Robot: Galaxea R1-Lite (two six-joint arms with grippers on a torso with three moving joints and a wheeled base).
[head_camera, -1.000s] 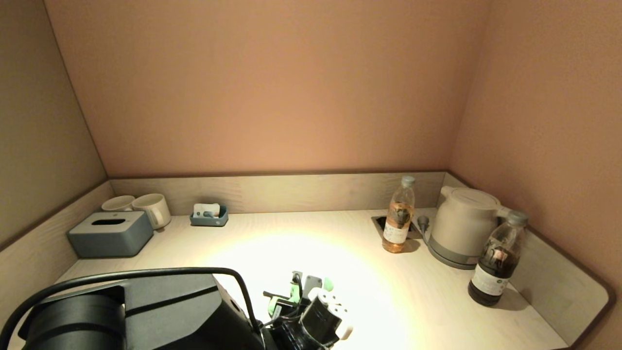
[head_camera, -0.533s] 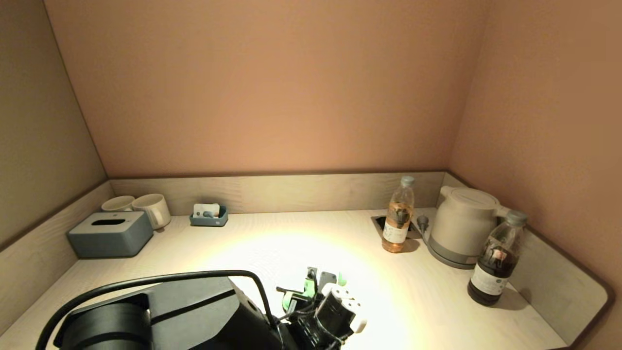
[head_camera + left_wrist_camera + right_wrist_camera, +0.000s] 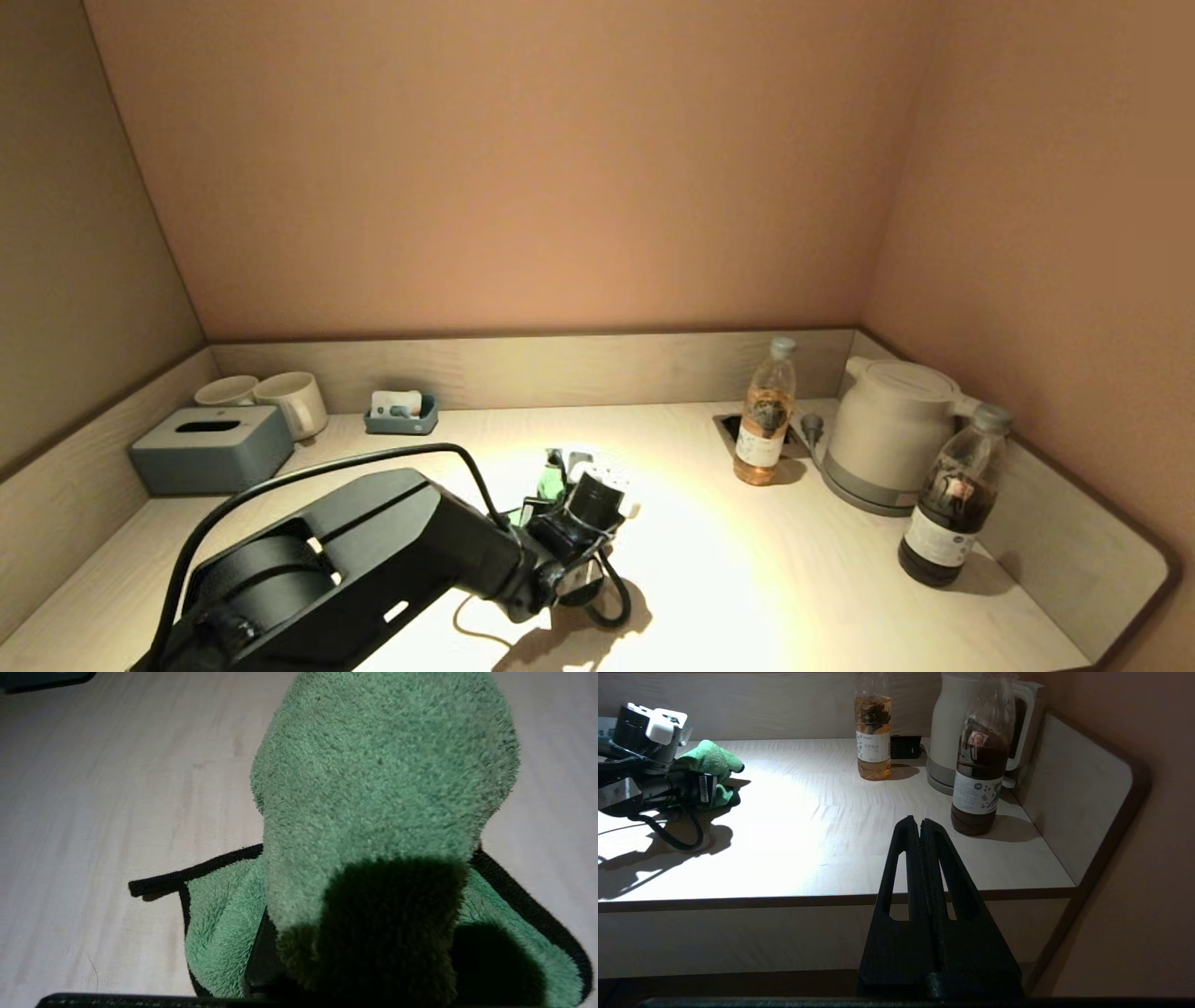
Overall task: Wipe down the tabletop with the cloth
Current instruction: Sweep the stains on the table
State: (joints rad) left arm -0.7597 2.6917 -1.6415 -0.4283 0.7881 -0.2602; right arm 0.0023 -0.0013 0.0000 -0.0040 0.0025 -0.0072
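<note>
Head view: left gripper (image 3: 560,467) out over mid tabletop (image 3: 709,560), green cloth (image 3: 549,478) mostly hidden behind the wrist; wiping judged under way, coverage not readable.
Left wrist view: cloth (image 3: 373,793) clamped between the fingers, lower folds on the wood; fingers buried.
Right wrist view: right gripper (image 3: 920,823) pressed together, parked off the front edge.

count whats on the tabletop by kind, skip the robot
bottles: 2, amber and dark
mugs: 2, and
kettle: 1
tissue box: 1
small tray: 1
green cloth: 1, held in the left gripper
total: 8
</note>
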